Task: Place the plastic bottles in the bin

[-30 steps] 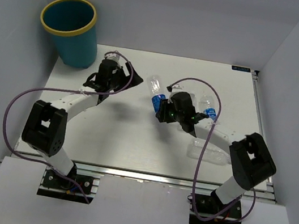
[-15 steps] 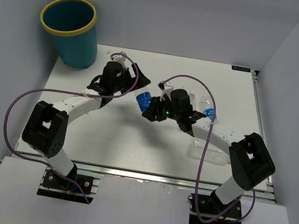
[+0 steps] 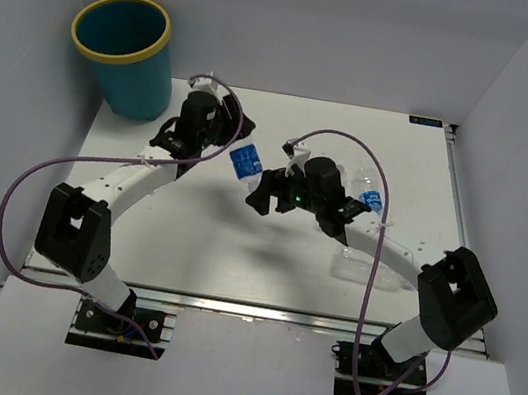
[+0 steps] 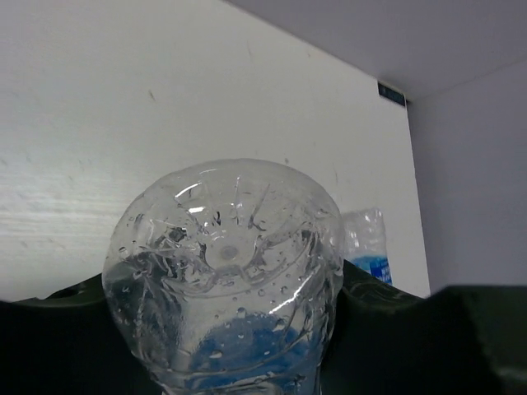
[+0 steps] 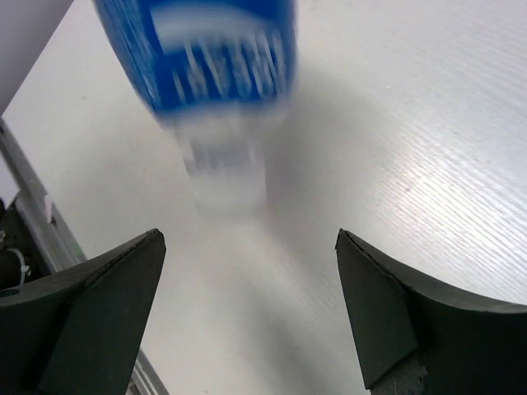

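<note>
A small clear plastic bottle [image 3: 243,163] with a blue label hangs above the table between the two arms. My left gripper [image 3: 224,144] is shut on it; in the left wrist view its dimpled base [image 4: 224,247] fills the space between the dark jaws of the left gripper [image 4: 224,317]. My right gripper [image 3: 268,182] stands open just right of the bottle, holding nothing. In the right wrist view the bottle [image 5: 216,74] is a blur beyond the tips of the spread right gripper [image 5: 249,243]. The teal bin [image 3: 126,55] with a yellow rim stands at the far left corner.
Another blue-labelled bottle [image 3: 370,191] lies behind the right arm and shows again [image 4: 367,245] in the left wrist view. A larger clear bottle [image 3: 374,270] lies near the right arm's elbow. Grey walls enclose the white table [image 3: 233,263] on three sides.
The right gripper carried the bottle leftward to the left gripper and then opened. The left gripper closed on the bottle.
</note>
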Controlling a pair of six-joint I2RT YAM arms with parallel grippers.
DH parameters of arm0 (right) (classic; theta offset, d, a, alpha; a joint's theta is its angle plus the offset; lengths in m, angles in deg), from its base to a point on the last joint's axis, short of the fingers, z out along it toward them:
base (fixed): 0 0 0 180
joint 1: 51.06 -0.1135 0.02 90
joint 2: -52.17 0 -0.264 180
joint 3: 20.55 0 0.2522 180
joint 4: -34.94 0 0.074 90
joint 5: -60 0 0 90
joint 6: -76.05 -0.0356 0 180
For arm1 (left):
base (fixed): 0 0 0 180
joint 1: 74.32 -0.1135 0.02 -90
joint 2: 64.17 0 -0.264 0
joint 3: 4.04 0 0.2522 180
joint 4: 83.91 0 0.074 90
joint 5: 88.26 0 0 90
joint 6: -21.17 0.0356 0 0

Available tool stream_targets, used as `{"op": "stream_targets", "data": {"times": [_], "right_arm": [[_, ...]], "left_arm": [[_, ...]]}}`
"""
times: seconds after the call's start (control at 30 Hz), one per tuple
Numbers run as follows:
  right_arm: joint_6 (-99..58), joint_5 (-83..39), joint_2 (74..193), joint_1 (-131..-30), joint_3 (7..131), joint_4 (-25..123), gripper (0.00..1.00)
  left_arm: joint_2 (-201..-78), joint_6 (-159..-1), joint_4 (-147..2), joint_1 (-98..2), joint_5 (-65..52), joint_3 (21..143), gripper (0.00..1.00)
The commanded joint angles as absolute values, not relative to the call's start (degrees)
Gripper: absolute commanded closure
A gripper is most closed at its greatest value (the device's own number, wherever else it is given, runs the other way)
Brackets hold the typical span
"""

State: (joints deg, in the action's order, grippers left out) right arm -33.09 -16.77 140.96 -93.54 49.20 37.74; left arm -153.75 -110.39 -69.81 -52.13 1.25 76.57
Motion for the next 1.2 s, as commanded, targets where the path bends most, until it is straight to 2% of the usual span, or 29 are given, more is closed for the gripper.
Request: {"op": "stream_targets", "data": {"times": [0.0,0.2,0.23,0.3,0.33,0.37,0.43,0.47,0.53,0.57,0.67,0.7,0.73,0.77,0.8,0.83,0.87,0.9,1.0,1.17], "right_arm": [[-32.76,-24.8,136.82,-93.6,50.7,40.08,0.11],[-30.48,-36.4,132.07,-92.46,48.86,45.71,0.11],[-29.52,-37.63,131.45,-92.37,48.41,46.15,0.11],[-28.9,-41.06,130.22,-92.01,47.62,46.76,0.11],[-28.46,-42.12,129.95,-91.93,47.27,46.51,0.11],[-28.11,-43.0,129.6,-91.66,46.92,46.33,0.11],[-28.28,-44.23,129.43,-91.49,46.13,46.24,0.11],[-28.37,-44.33,129.25,-91.31,45.78,45.8,0.11],[-28.89,-43.8,129.07,-91.05,44.63,44.84,0.11],[-28.81,-43.54,129.16,-90.87,44.46,44.4,0.11],[-28.19,-44.5,129.34,-90.78,44.89,45.27,0.11],[-28.1,-44.94,129.25,-90.7,45.07,46.06,0.11],[-28.1,-45.03,129.16,-90.7,44.9,46.32,0.11],[-28.19,-44.86,128.73,-90.7,44.72,46.41,0.11],[-28.28,-44.77,128.46,-90.7,44.37,46.15,0.11],[-28.28,-44.77,128.11,-90.7,43.58,45.98,0.11],[-28.37,-44.77,127.67,-90.7,43.4,45.89,0.11],[-28.45,-44.85,127.49,-90.7,43.23,46.06,0.11],[-28.63,-45.12,127.23,-90.61,43.14,46.5,0.11],[-32.14,-46.25,128.81,-89.55,44.36,48.61,0.11]], "left_arm": [[-151.44,-103.82,-64.45,-54.45,11.66,86.87,0.75],[-159.78,-97.22,-62.5,-67.09,25.98,112.26,0.74],[-161.18,-95.13,-63.37,-67.9,32.88,117.6,0.74],[-165.14,-87.61,-72.47,-68.52,44.4,120.81,0.75],[-166.63,-83.55,-76.78,-68.61,54.29,122.99,0.73],[-170.39,-79.16,-87.79,-68.7,58.3,124.23,0.69],[-175.76,-66.32,-96.21,-69.83,65.51,129.05,0.68],[-181.53,-63.67,-100.6,-70.54,66.6,135.43,0.68],[-186.31,-60.57,-101.43,-72.91,66.7,141.27,0.68],[-187.38,-60.57,-103.52,-74.13,64.95,140.43,0.66],[-188.35,-61.45,-106.61,-76.24,62.74,138.31,0.58],[-188.88,-61.36,-107.4,-76.78,63.09,138.22,0.52],[-189.06,-61.53,-108.28,-77.13,63.53,138.13,0.51],[-189.23,-61.97,-108.81,-78.09,63.36,138.22,0.46],[-189.32,-63.8,-108.03,-78.62,63.27,138.31,0.35],[-189.5,-64.69,-106.29,-79.06,62.92,138.57,0.3],[-189.5,-64.96,-106.09,-79.42,62.48,138.57,0.19],[-189.5,-64.53,-105.83,-79.33,61.69,138.4,0.02],[-188.89,-66.79,-101.45,-79.42,58.01,140.4,0.02],[-185.64,-80.49,-79.57,-78.81,47.56,148.06,0.02]]}}
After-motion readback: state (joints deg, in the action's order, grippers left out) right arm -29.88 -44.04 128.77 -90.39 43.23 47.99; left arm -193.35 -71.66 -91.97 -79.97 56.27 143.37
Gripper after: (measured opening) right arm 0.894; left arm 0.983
